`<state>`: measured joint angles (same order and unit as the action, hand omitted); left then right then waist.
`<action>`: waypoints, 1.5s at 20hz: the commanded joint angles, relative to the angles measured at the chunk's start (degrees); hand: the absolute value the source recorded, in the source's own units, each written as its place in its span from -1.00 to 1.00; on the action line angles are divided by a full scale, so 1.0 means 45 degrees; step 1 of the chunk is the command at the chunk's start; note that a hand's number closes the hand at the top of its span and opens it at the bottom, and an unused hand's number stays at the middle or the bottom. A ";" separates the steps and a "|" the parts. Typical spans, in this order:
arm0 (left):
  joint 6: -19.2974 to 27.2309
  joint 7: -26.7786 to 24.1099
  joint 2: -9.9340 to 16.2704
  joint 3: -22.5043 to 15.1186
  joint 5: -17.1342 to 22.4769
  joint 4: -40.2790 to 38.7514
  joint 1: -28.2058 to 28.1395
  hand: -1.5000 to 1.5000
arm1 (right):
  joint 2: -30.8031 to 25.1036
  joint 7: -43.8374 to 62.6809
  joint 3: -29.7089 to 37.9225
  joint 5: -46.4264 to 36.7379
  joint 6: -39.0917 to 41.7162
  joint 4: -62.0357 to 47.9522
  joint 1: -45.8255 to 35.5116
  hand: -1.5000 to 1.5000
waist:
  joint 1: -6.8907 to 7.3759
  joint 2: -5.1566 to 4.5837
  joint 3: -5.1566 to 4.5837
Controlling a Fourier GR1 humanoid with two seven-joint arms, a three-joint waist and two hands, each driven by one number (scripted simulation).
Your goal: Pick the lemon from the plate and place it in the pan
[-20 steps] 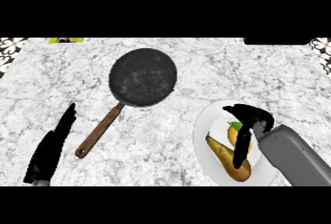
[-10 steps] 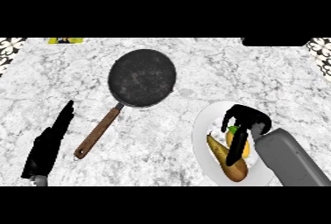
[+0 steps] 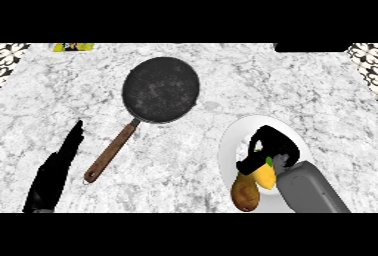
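White-and-grey marbled counter fills the head view, and on it we note a black round frying pan [image 3: 161,89] with a brown wooden handle running down-left toward the view's lower edge. Our left hand [image 3: 55,172] rests open at the lower left, fingers straight and pointing up, just beside the handle's end. On the white oval plate [image 3: 240,135] at lower right, our right hand [image 3: 273,149] is down over the food, fingers curled. The yellow lemon [image 3: 264,175] shows just below those curled fingers, touching them, with a small green bit at its top; whether the fingers enclose it or only press on it we cannot tell. A brown pear [image 3: 246,196] lies against the lemon's lower-left side. Judgement: the pan lies up and left of the plate, well apart, so the carry must travel that diagonal, and the right hand is plainly the nearer one.
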<state>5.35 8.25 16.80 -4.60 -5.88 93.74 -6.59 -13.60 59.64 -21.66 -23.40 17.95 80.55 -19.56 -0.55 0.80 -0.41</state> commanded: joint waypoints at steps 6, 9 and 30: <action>0.0031 0.0312 0.0017 0.0201 -0.0117 -0.0248 0.0469 0.00 | 0.0139 0.3239 -0.0988 -0.4983 -0.2836 0.2310 0.0405 1.00 | -0.0188 -0.0057 0.0071; -0.0131 0.0102 -0.0039 0.0121 0.0031 -0.0041 0.0224 0.00 | -0.0273 0.2766 -0.1109 -0.6918 -0.2844 0.3000 -0.1266 1.00 | 0.0050 -0.0022 0.0063; -0.0491 -0.0162 -0.0396 -0.0064 -0.0486 -0.0476 0.0860 0.00 | 0.3012 -0.0493 0.1230 -0.7136 -0.7220 -0.5849 -0.9342 1.00 | 0.0942 -0.0403 0.0079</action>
<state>3.34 8.88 15.24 -4.80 -7.51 93.40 -3.57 -0.86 56.65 -18.21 -59.64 -7.42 64.52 -54.79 2.55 -0.65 -0.02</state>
